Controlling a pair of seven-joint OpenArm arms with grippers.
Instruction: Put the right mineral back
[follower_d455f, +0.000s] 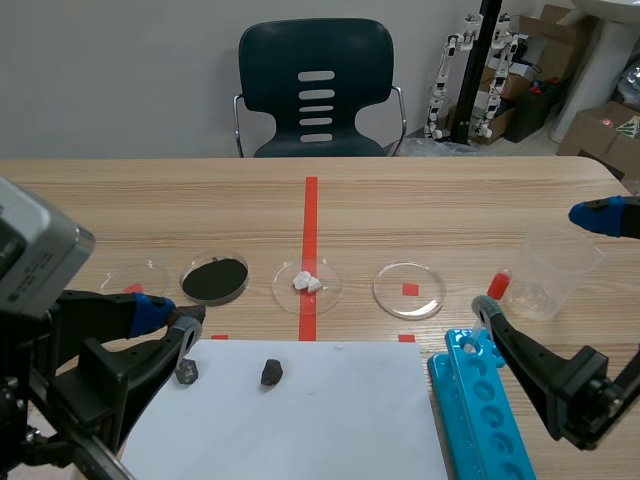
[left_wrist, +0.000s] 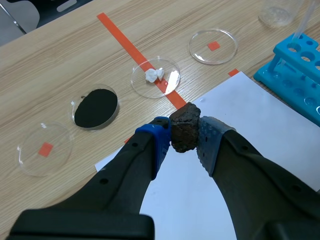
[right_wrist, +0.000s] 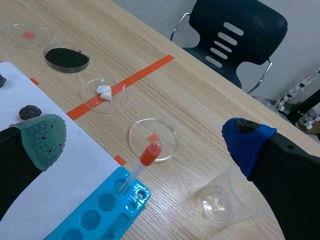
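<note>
My left gripper (left_wrist: 183, 139) is shut on a dark brown mineral (left_wrist: 184, 126), held well above the table by the left side of the white paper sheet (left_wrist: 260, 120). In the scene view that mineral (follower_d455f: 186, 372) shows at the left gripper's (follower_d455f: 178, 335) tips. A second dark mineral (follower_d455f: 271, 373) lies loose on the paper (follower_d455f: 330, 410); in the right wrist view it (right_wrist: 30, 112) sits beside my grey-green pad. The right gripper (right_wrist: 145, 142) stands wide open, nothing between its fingers, over the blue rack and the plastic cup (right_wrist: 220, 205).
Several petri dishes stand in a row beyond the paper: an empty one (follower_d455f: 135, 277), one with black powder (follower_d455f: 215, 280), one with white pieces (follower_d455f: 307, 283), another empty (follower_d455f: 409, 289). A blue tube rack (follower_d455f: 490, 410) holds a red-bulbed dropper (follower_d455f: 497, 285). A chair (follower_d455f: 316, 90) is behind the table.
</note>
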